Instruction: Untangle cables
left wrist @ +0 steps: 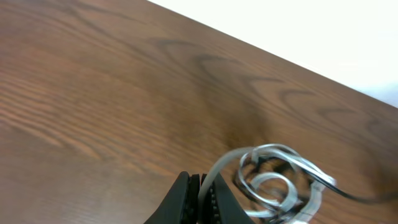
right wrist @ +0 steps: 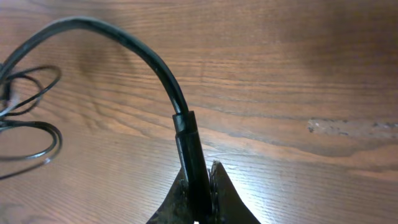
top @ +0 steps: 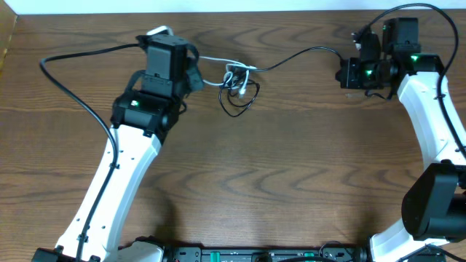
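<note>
Two cables here: one white cable (left wrist: 227, 165) and one black cable (right wrist: 146, 56), looped together in a tangle toward the back of the desk (top: 277, 167), nearer the left arm. Two arms too. The left end effector (left wrist: 200, 182) is pinched on the white cable, and the right end effector (right wrist: 199, 177) is clamped on the black cable's thick end. The desk is dark brown woodgrain, with a plain white wall (left wrist: 323, 37) past its far edge.

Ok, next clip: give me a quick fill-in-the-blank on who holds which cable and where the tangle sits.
The cable in the left pincer is ____ in colour.
The cable in the right pincer is ____ in colour.
The tangle lies nearer the ____ pincer.
Missing words: white, black, left.
</note>
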Motion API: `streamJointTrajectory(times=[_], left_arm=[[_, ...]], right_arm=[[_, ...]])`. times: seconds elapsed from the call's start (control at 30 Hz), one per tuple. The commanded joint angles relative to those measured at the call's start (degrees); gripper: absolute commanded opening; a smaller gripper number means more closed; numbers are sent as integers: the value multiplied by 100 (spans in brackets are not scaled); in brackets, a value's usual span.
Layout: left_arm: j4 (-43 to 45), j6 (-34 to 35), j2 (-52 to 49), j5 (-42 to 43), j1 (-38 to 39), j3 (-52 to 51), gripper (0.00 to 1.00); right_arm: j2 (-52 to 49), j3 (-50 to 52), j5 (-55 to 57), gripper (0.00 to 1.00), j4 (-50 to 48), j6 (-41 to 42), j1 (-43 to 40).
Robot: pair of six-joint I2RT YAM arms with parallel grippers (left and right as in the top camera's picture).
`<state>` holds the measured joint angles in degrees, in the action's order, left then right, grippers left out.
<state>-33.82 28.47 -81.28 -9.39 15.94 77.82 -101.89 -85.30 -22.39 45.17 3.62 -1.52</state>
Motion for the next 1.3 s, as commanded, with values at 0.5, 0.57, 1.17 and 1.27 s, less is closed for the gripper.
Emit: streamJointTrajectory(times=[0.5,0.57,1.17,1.27], left_arm=[[-96,116,15,-1316,-697,192,8],[-107,114,20,-1316,-964,192,8],[-81,745,44,199,-1862,192,8],[-37,745,44,579,-1652,192,8]], right_arm=[[151,31,1322,1,435,-105,-286],[151,31,1327,1,459,-85,-424],[151,31,1303,1,713,61,-1139],[151,33,1287,1,723,61,-1008]])
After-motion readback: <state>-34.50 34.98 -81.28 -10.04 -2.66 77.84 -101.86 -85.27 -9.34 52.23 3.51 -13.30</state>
